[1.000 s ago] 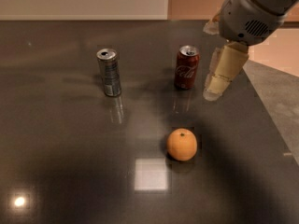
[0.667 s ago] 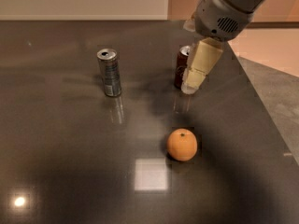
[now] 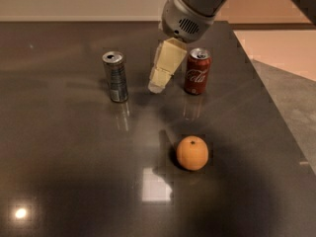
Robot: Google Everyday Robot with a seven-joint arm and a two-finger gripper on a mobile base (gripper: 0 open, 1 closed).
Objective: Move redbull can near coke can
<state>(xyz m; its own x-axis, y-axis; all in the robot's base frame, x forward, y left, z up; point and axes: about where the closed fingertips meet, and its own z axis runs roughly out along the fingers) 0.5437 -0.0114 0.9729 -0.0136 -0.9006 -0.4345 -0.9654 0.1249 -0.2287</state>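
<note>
Fingers point(image 3: 168, 63) of pale cream plastic are seen edge-on as one blunt wedge, though they are wide open and nothing held. The gripper point(image 3: 156, 86) is poised well above the desk point(image 3: 59, 172), between the two cans and closer to the red one. The desk is a broad, dark, polished slab, glossy enough that lamp glare and faint reflections of the cans are thrown back from it. Above it, the grey rounded wrist housing point(image 3: 190, 9), smooth and vented, is angled down from the upper right. Over the last second the gripper has been carried from the right of the coke can point(image 3: 197, 72), across its front, to its left side. The sweep is judged to be the approach to the grasp, which has not yet begun. The coke can, a red metal cylinder with white script and a silver top, has stayed upright where it was. The redbull can point(image 3: 116, 77), slimmer, silver-grey with bluish panels, stands untouched to the left of the gripper, well apart from the coke can. An orange point(image 3: 192, 153), round and matt-skinned, lies unmoved nearer the camera, clear of the line between the cans.
</note>
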